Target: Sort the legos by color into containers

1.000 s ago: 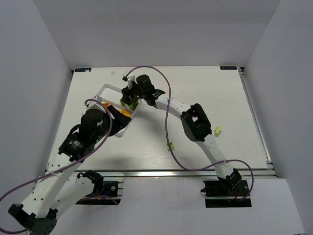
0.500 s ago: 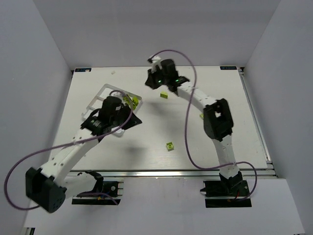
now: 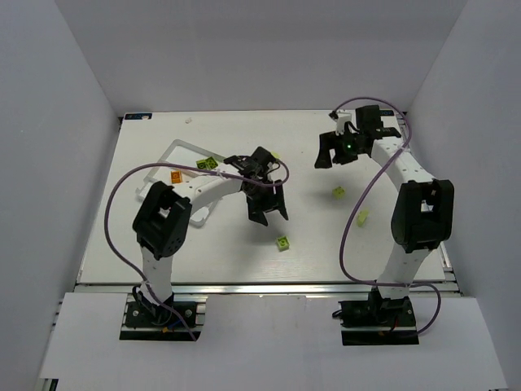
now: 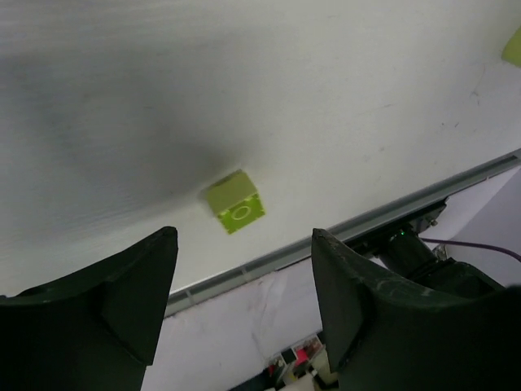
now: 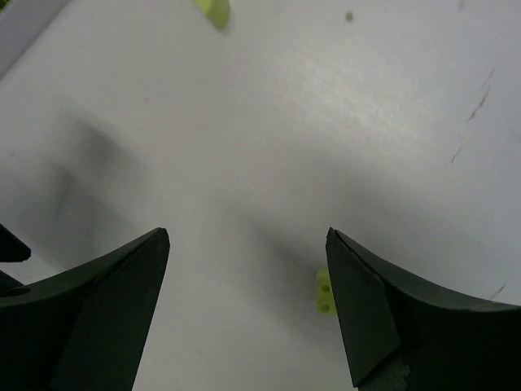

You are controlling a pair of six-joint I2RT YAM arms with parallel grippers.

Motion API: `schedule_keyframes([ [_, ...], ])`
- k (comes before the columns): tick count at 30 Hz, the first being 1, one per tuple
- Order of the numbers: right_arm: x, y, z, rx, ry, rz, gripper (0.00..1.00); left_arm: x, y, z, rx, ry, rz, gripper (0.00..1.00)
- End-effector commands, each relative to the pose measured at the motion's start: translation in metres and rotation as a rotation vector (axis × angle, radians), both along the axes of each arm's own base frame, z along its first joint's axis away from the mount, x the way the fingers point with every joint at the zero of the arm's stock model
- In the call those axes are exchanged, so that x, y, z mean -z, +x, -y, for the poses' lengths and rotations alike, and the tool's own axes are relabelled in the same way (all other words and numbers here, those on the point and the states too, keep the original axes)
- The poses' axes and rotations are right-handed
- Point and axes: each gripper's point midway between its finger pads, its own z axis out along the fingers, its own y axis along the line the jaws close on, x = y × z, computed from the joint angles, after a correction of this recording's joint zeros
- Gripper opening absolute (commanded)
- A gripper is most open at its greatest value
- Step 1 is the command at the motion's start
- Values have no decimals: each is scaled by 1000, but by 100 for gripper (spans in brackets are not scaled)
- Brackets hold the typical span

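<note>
White tabletop, walled in pale grey, carries a clear tray (image 3: 169,150) at far left, its near side hidden under the left arm. An orange lego (image 3: 175,176) lies inside it, and a green lego (image 3: 207,164) sits at its right corner, though whether in the tray or on its rim is unclear. The left gripper (image 3: 268,213) hangs with fingers spread and empty, and a lime brick (image 4: 234,204) lies on the table just beyond them. The right gripper (image 5: 248,236), likewise spread and empty, hovers at far right. A pale lime brick (image 5: 325,291) is half hidden by one of its fingers, and a cropped lime piece (image 5: 213,10) is cut off at the top edge.
</note>
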Motion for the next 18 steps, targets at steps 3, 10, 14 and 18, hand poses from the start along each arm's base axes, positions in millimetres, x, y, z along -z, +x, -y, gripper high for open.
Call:
schedule_keyframes([
  [3, -7, -26, 18, -5, 42, -45, 86, -6, -22, 24, 47, 34, -128, 77],
  [10, -19, -23, 34, 27, 59, -16, 86, 8, -40, 29, 36, 144, -209, 78],
  [14, -19, -26, 39, 31, 60, -13, 87, 13, -46, 34, 36, 195, -223, 79],
  [18, -18, -30, 41, 35, 73, -10, 87, 14, -47, 48, 39, 175, -228, 80],
])
